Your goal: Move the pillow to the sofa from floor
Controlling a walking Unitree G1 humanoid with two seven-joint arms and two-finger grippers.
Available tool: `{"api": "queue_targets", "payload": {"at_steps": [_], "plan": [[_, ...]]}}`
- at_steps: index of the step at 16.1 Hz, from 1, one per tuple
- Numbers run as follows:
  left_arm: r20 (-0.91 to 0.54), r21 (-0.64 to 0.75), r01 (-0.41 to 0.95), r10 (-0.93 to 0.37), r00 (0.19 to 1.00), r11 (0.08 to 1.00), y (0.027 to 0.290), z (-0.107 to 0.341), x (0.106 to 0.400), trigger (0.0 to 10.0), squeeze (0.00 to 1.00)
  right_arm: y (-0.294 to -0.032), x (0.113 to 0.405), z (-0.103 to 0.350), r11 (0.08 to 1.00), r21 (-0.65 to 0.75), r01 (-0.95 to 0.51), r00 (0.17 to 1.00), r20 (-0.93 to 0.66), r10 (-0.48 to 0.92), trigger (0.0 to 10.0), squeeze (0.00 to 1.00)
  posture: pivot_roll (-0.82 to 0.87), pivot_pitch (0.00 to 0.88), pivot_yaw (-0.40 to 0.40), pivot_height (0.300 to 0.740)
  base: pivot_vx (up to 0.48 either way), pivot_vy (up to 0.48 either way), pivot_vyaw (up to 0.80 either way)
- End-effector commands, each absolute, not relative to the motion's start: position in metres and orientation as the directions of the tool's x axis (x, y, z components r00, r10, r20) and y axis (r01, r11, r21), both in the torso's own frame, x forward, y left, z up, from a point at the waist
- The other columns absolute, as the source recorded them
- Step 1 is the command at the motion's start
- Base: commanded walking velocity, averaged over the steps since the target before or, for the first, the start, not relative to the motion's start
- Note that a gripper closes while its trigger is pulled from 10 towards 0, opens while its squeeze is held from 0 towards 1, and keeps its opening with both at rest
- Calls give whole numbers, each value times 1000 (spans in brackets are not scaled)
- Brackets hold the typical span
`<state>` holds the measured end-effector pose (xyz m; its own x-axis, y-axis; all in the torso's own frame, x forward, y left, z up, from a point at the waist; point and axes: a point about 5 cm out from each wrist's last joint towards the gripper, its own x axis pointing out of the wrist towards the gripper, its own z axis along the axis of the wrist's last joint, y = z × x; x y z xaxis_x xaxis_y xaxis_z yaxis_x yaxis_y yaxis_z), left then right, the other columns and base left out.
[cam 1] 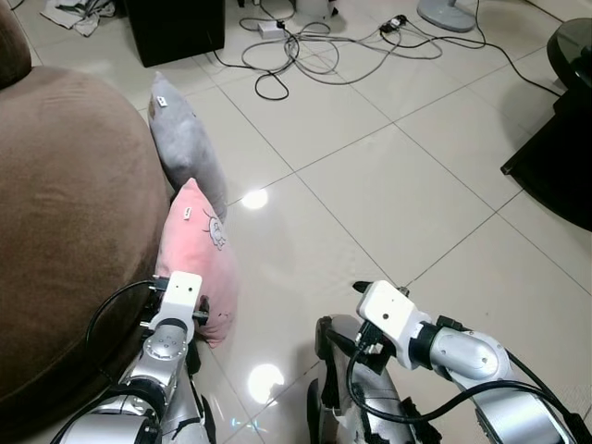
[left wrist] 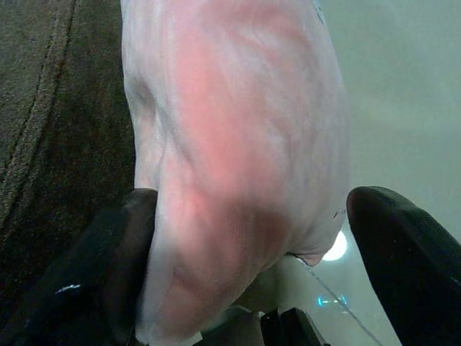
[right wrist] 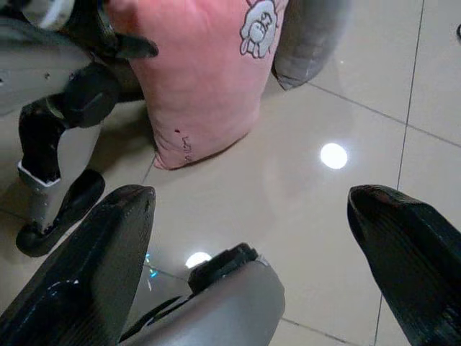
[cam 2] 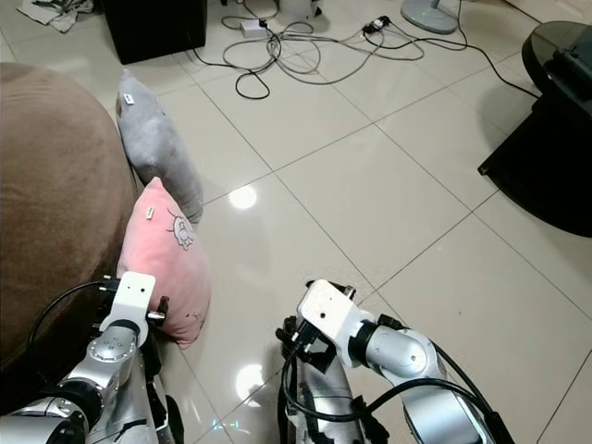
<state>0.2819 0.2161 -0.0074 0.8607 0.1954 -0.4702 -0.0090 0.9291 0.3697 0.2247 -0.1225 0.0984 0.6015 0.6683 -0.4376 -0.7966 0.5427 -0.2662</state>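
Far left there's one big brown fabric sofa (cam 1: 65, 213), rounded at the edge, taking up that whole side. Two pillows stand on the glossy beige tiled floor (cam 1: 388, 185) leaning against it: one grey plush pillow (cam 1: 185, 139) farther away, and one soft pink pillow with a little cartoon print (cam 1: 196, 254) nearer, the two just touching. So the pink one is on the floor, not on the sofa.

The left tool (left wrist: 252, 267) is right at the near bottom end of the pink pillow. In the wrist view its two black fingers (left wrist: 101, 267) are spread wide with the pillow's end sitting between them; one finger touches the fabric, the other is off to the side, so it's open and not clamped on anything.

To the right, the right tool (right wrist: 252, 252) hangs low over bare floor, near the pink pillow but apart from it, fingers wide open, holding nothing.

Far side: one black box-like cabinet (cam 1: 176, 28), a tangle of black cables (cam 1: 314, 46) with a white power adapter (cam 1: 271, 28), and a grey fan base (cam 1: 444, 13). Far right, one dark piece of furniture (cam 1: 560, 139).
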Motion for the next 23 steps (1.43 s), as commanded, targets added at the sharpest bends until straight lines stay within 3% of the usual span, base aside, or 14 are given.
{"api": "queue_targets", "payload": {"at_steps": [1,18,23], "plan": [[-496,370,9,190,847,929,212,-15,275,0,0,-126,220,97,545,-248,-801,593,-452,667,10000,0,-288,216,-168,554,0,0,0],[-519,409,45,192,833,912,215,-17,273,0,0,-125,223,96,546,-258,-797,598,-457,659,10000,0,-283,190,-161,554,0,0,0],[-531,383,90,140,836,919,201,-21,272,0,0,-126,232,86,566,-270,-779,622,-453,639,10000,0,-237,132,-109,554,0,0,0]]}}
